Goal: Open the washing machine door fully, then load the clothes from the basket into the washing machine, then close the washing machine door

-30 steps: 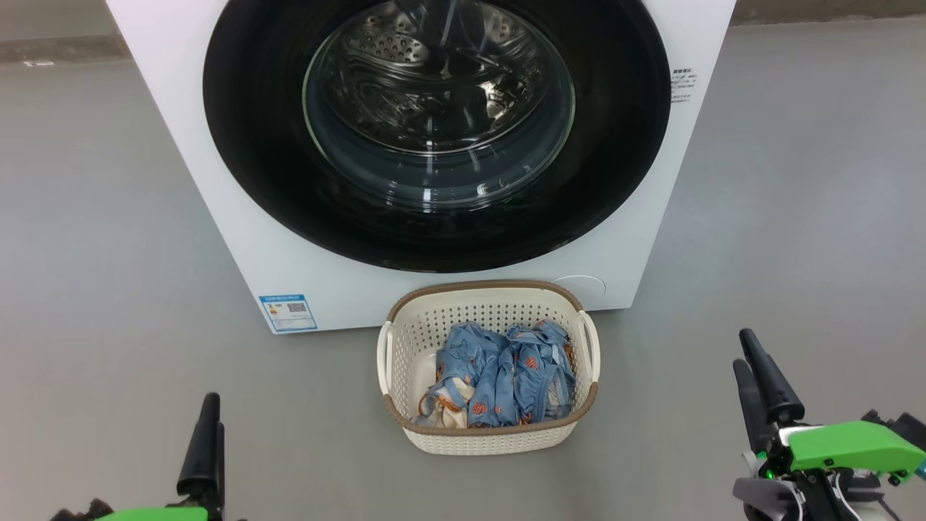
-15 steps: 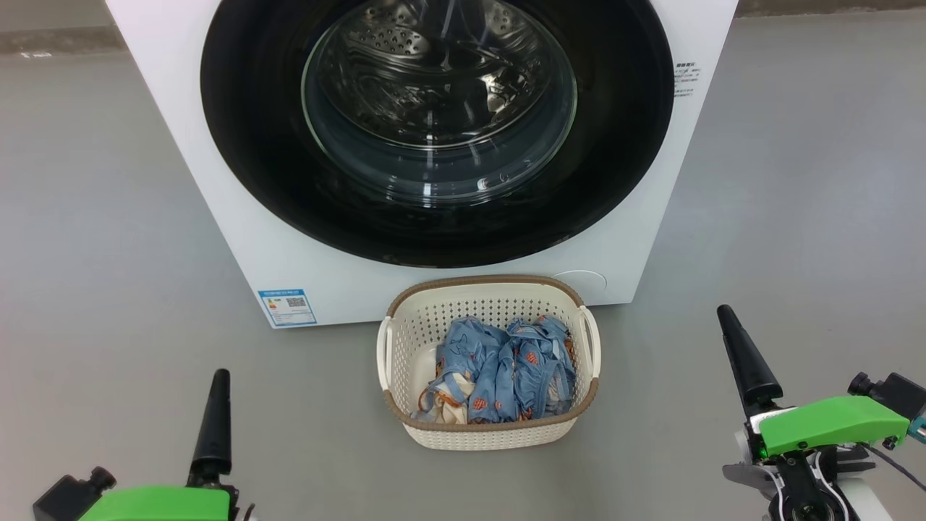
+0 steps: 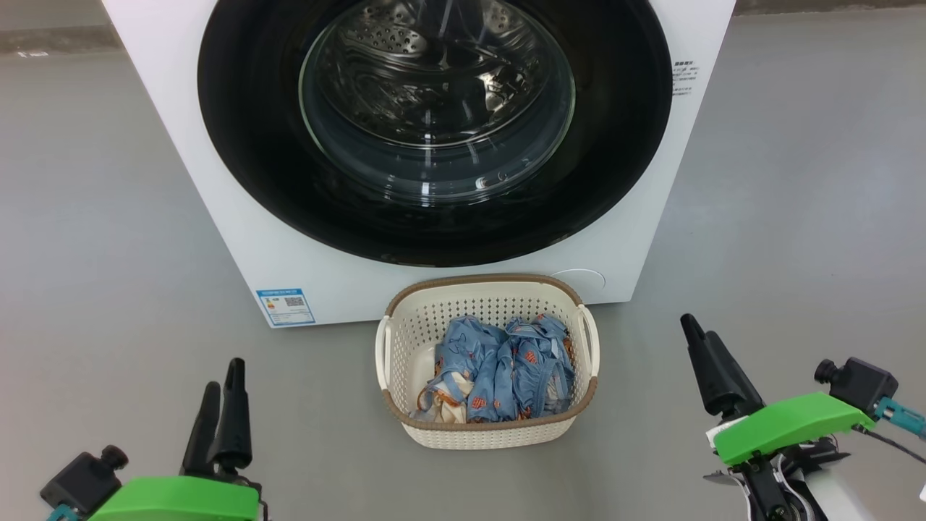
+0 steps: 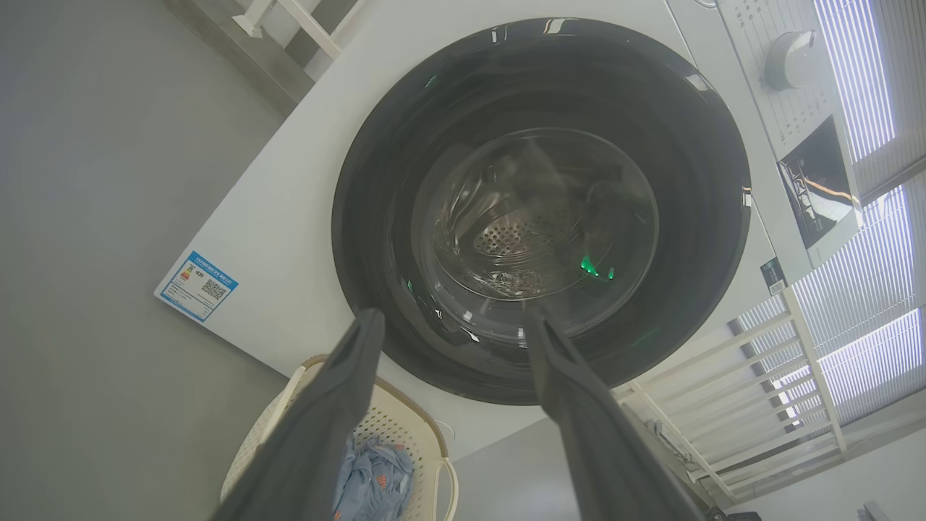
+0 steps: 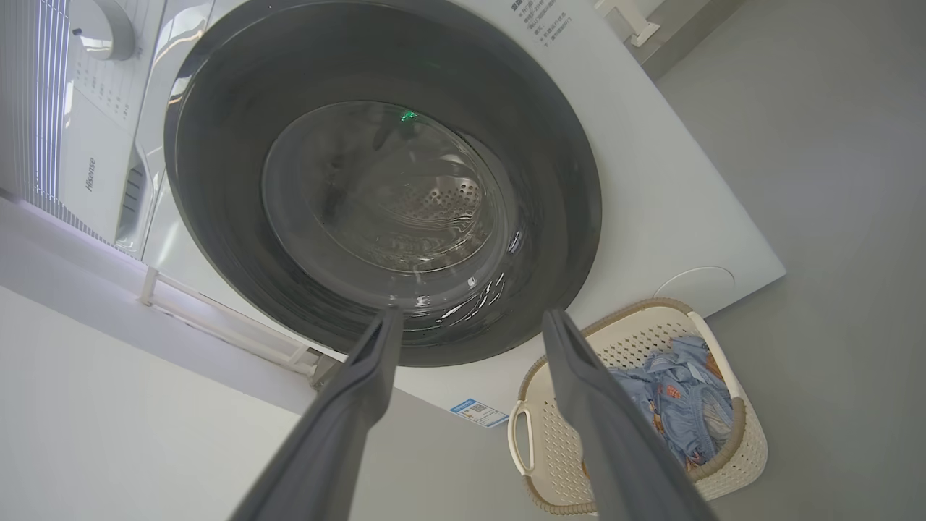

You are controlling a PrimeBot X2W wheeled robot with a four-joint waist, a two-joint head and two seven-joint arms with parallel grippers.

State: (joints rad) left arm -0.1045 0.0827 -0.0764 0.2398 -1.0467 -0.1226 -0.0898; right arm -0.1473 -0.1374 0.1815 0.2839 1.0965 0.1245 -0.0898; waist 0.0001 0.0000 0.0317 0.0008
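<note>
The washing machine [image 3: 217, 239] stands straight ahead, a white box with a small blue sticker [image 3: 285, 307]. The washing machine door [image 3: 246, 108] lies flat against its front, glossy black around a clear glass bowl [image 3: 436, 94]. On the floor before it sits the basket [image 3: 485, 281], holding the light-blue clothes [image 3: 506, 365]. My left gripper [image 3: 223, 378] hovers low at the left of the basket, open and empty. At the basket's right my right gripper [image 3: 699, 329] is open and empty too. Both wrist views look up at the door [image 4: 376, 181] [image 5: 210, 181] between spread fingers [image 4: 454, 322] [image 5: 472, 318].
Grey floor surrounds the machine on both sides. A white railing [image 4: 723, 420] [image 5: 217, 318] runs beside the machine, with slatted blinds [image 4: 861, 72] behind it. A round control dial [image 4: 788, 58] sits on the machine's top panel.
Both grippers have turned in the head view. The right one has shifted left, nearer the basket. The head camera has moved slightly; door and basket are as before.
</note>
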